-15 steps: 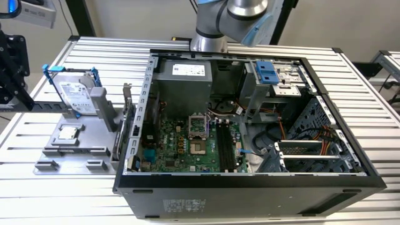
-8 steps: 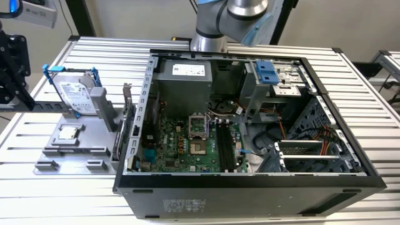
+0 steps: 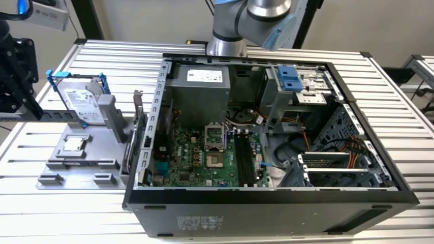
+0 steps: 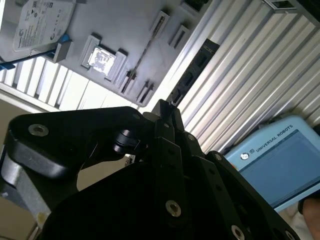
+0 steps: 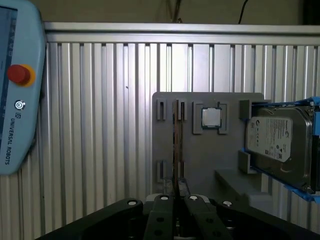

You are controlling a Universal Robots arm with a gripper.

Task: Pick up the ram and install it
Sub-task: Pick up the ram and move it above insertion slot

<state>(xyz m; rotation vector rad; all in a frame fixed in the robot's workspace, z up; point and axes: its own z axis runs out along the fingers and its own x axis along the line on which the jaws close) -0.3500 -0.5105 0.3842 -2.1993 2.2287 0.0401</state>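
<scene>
One ram (image 5: 176, 145) stands on its long edge in a slot of the grey holder plate (image 5: 200, 160), seen as a thin dark strip. In the exterior view the other ram is in the gripper at the far left. My gripper (image 5: 177, 197) hangs well above the holder, in line with the standing ram's edge and apart from it. In the second wrist view the gripper (image 4: 167, 109) has its two black fingers closed on one end of the other ram. The black memory slots (image 3: 245, 157) lie on the green motherboard inside the open case.
On the holder sit a small square silver processor (image 5: 211, 118) and a silver hard drive (image 5: 277, 145) in a blue frame. A blue teach pendant (image 5: 15, 90) lies on the ribbed table. The open case (image 3: 271, 195) has cables and a drive cage inside.
</scene>
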